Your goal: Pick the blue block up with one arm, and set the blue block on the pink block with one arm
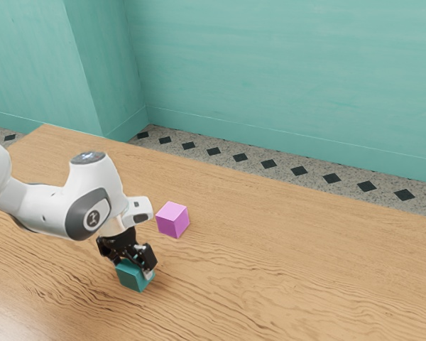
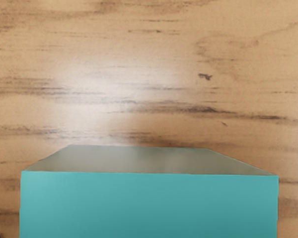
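— Blue block [image 2: 149,206] sits under the gripper [image 1: 138,265], lower left of the exterior view; whether the jaws grip it cannot be told.
— Then it may slip (weak hold) short of the pink block [image 1: 172,219].

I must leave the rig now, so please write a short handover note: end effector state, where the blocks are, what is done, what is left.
End effector: down at the blue block; open or shut, cannot tell.
Blue block: seems to rest on the table, apart from the pink block.
Done: approach.
Left: confirm grasp, lift, set it on the pink block.
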